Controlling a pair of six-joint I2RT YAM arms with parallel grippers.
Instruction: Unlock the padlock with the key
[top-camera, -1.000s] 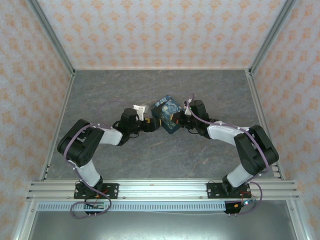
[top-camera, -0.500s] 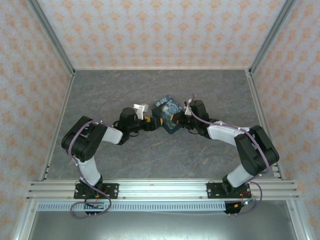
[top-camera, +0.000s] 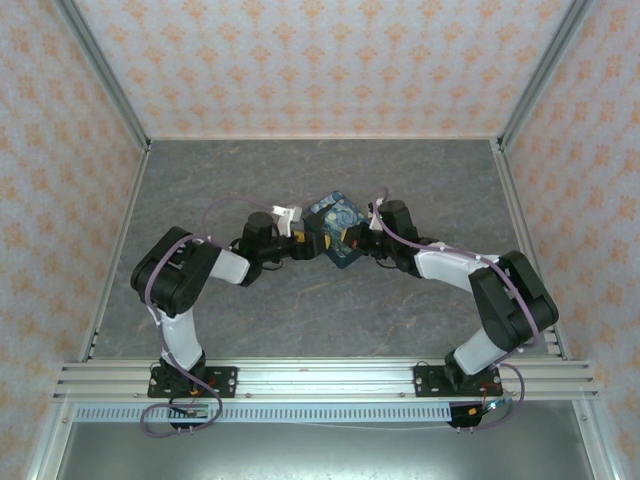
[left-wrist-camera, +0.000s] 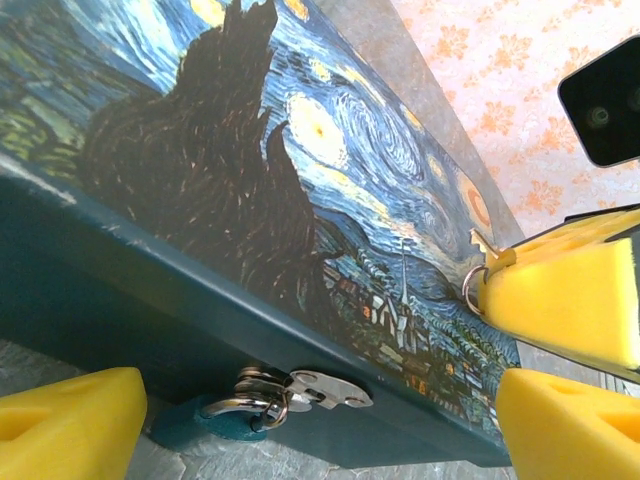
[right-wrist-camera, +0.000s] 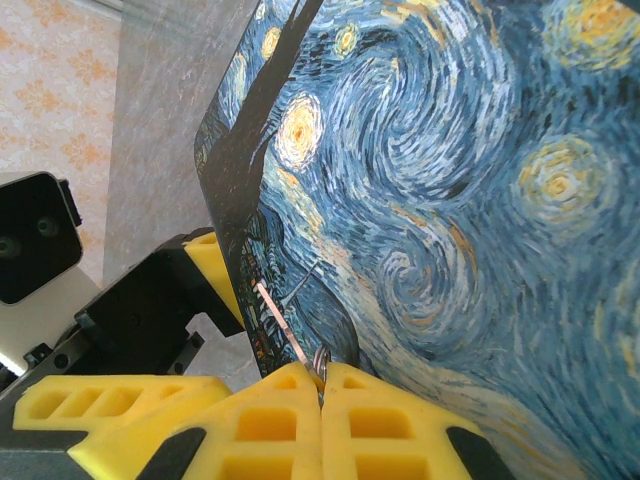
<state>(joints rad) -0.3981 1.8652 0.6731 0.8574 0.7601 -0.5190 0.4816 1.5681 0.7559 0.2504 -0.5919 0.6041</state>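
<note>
Through the overhead camera I see both arms bent inward over the grey stone-patterned table. They meet near its middle at a small tin painted with a swirling blue and yellow night sky. The left gripper faces the tin's dark teal side wall with its jaws spread wide, and one yellow finger sits low at each edge of its wrist view. Between the fingers, nearer the one on the view's left, hangs the padlock. It is a tiny teal body down by the table, with its thin metal loop threaded through a silver hasp on the tin's wall. I cannot tell whether those fingers touch the tin. The right gripper is closed tight, its yellow pads pressed together on the key. The key is pinched at its ring end, and its slim blade points up along the painted lid, close to the lid's edge. In the left wrist view the key's tip peeks above the right gripper's pad at the lid's far corner, apart from the padlock.
</note>
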